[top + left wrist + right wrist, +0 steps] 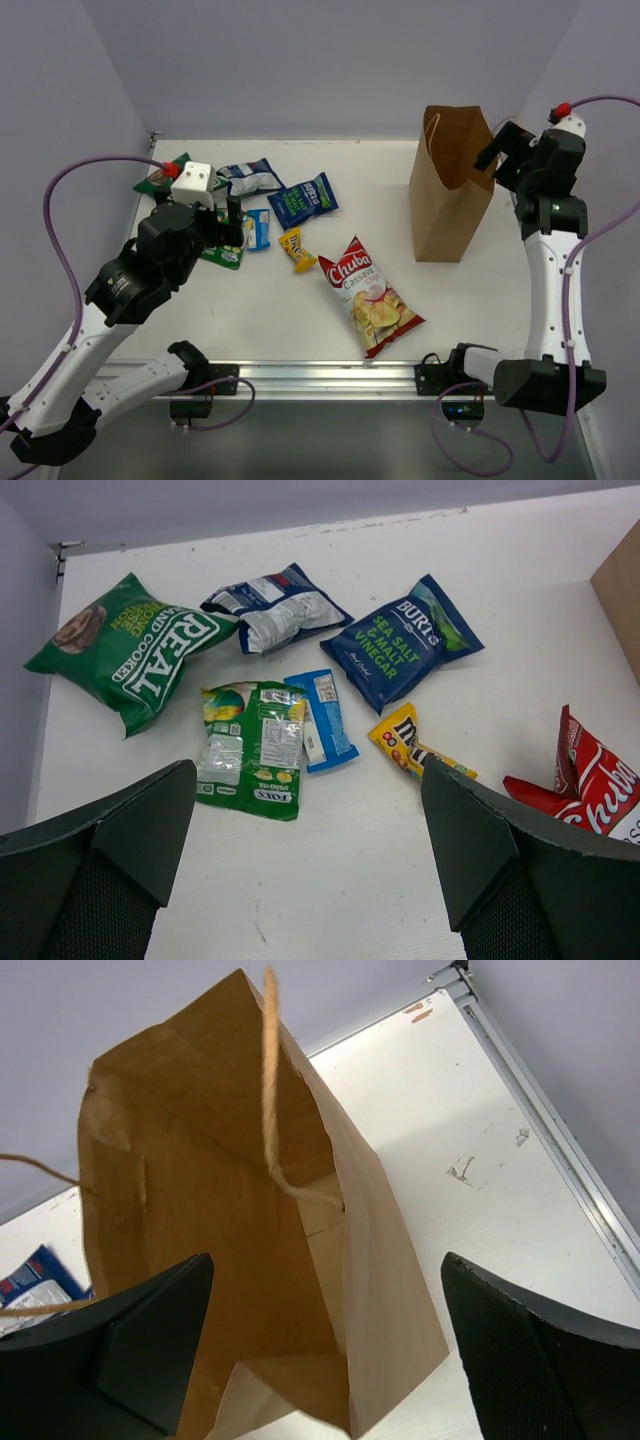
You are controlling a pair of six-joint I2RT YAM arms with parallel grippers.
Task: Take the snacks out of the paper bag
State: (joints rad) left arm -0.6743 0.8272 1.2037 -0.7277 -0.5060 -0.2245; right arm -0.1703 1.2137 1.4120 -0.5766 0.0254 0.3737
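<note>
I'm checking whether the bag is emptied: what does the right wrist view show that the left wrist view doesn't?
Only right wrist: the inside of the paper bag, with no packet showing, and its twisted handle. Only left wrist: the green bag, green-white packet, yellow packet and red Chuba bag. Both: the white table, some of the paper bag, a blue packet, and that arm's open fingers: left fingers, right fingers.

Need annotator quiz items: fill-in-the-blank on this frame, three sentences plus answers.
1. The paper bag stands ____, not toppled, on the table.
2. The big red packet shows the printed brand ____.
3. The left gripper and right gripper both have their jaws ____.
Missing words: upright; Chuba; open.
</note>
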